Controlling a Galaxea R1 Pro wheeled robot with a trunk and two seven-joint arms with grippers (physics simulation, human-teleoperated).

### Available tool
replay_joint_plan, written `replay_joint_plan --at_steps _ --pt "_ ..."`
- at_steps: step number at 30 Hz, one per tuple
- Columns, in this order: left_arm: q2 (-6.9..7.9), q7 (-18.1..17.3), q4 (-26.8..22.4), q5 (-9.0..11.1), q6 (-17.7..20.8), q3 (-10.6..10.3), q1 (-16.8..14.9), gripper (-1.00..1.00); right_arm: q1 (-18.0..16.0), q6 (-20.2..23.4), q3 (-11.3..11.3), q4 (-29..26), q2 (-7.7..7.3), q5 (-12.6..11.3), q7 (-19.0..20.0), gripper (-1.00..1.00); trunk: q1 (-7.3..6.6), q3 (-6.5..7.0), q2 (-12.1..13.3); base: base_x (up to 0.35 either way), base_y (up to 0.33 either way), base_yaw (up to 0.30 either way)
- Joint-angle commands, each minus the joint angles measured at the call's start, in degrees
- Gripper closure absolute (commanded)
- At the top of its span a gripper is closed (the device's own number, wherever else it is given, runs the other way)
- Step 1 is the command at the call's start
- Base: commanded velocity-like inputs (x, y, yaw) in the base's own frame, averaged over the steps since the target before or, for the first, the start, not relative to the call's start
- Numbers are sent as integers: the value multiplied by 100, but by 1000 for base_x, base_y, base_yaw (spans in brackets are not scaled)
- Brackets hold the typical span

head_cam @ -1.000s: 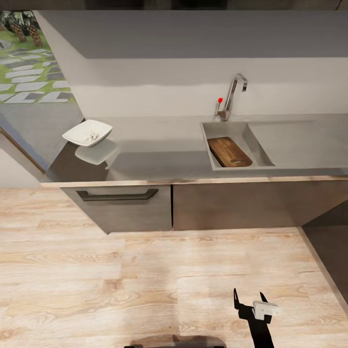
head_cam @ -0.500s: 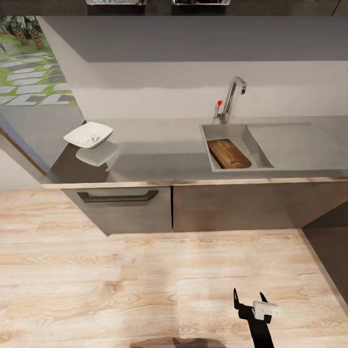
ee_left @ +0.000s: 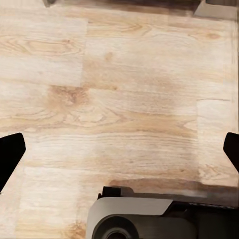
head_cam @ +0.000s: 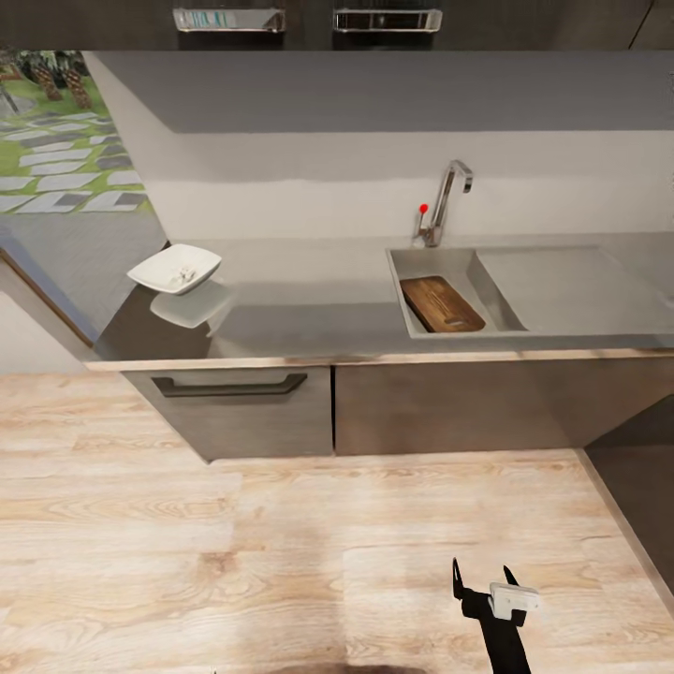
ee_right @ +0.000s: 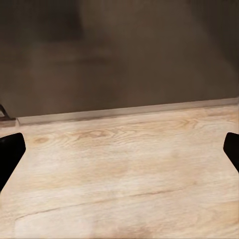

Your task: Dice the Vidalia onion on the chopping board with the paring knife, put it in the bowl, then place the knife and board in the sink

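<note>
A grey countertop (head_cam: 309, 309) runs across the kitchen. At its left end sits the white bowl (head_cam: 175, 269), with small pale bits inside, possibly diced onion. Further right, the chopping board (head_cam: 441, 304) lies in the sink (head_cam: 496, 290). Low over wood floor (head_cam: 187, 562), the right gripper (head_cam: 485, 582) hangs with fingers apart; the left gripper (ee_left: 119, 149) is spread wide too.

My head cam looks down from afar at countertop (head_cam: 309, 314) at 12 o'clock; all three views share floor (head_cam: 281, 543).

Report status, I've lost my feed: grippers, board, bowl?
Right gripper open, empty, low over floor. Chopping board in sink; bowl on countertop. Nothing blocking.
</note>
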Motion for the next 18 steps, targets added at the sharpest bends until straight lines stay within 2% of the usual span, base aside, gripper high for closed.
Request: replay_joint_plan --at_steps 1,3,6,9,13,18 --pt "-14 -53 -129 53 -7 19 -2 -100 -4 -14 -21 6 0 62 -46 -100 3 2 -8 0 0 0" --pt "-26 -43 -471 53 -3 16 -2 -100 -4 -14 -19 6 0 62 -46 -100 3 20 -8 0 0 0" --pt "-49 -29 -1300 53 19 -4 -2 -100 -4 -14 -18 6 0 62 -46 -100 3 47 -8 0 0 0" --pt "-164 -24 -2087 57 32 -12 -2 -100 -4 -14 -20 6 0 62 -46 -100 3 74 -8 0 0 0" --pt "-174 -32 -2286 61 -10 -14 -2 -100 -4 -9 -22 6 0 62 -46 -100 3 110 -8 0 0 0" --pt "-162 -40 -2274 67 -24 -14 -2 -100 -4 -5 -21 6 0 62 -46 -100 3 156 -8 0 0 0"
